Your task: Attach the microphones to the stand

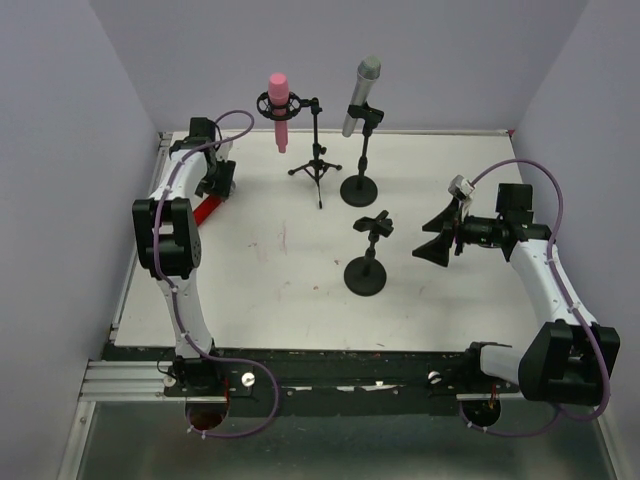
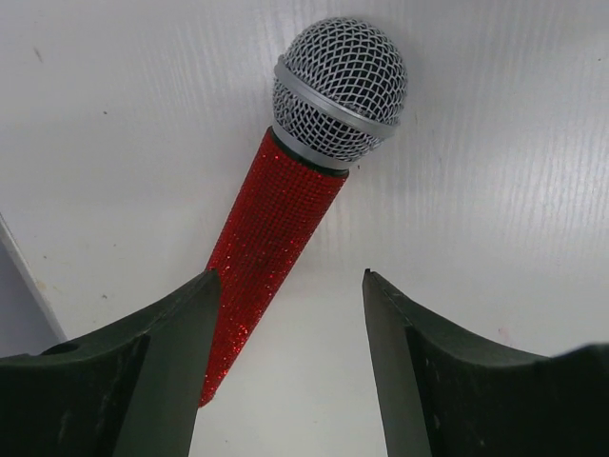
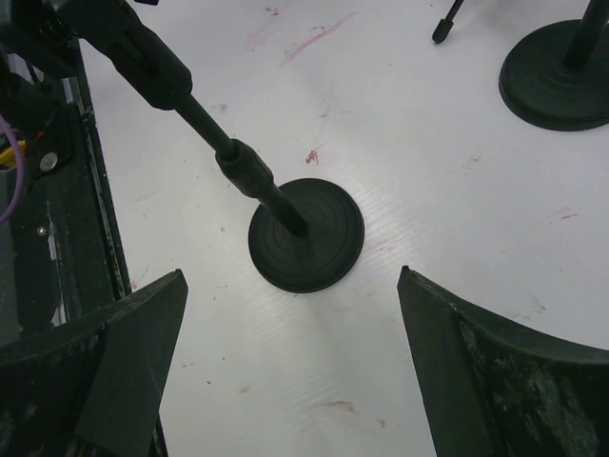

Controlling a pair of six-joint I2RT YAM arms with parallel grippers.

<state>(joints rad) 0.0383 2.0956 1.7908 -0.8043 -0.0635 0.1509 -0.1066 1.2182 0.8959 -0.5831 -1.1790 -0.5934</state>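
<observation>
Well, the white table (image 1: pixel 260 300) is carrying a tripod stand (image 1: pixel 317 165) at twelve o'clock holding the pink microphone (image 1: pixel 279 110), a round-base stand (image 1: pixel 361 178) at one o'clock holding the silver-grey microphone (image 1: pixel 361 95), and a short stand (image 1: pixel 367 262) near centre. The red microphone (image 2: pixel 276 219) is lying at ten o'clock under the left gripper (image 2: pixel 290 286), jaws spread; the right gripper (image 3: pixel 292 276) at three o'clock is gaping likewise

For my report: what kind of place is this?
Probably a robot test cell, not a stage: a white table between plain walls, two arms bolted at its near edge, three small stands.
</observation>
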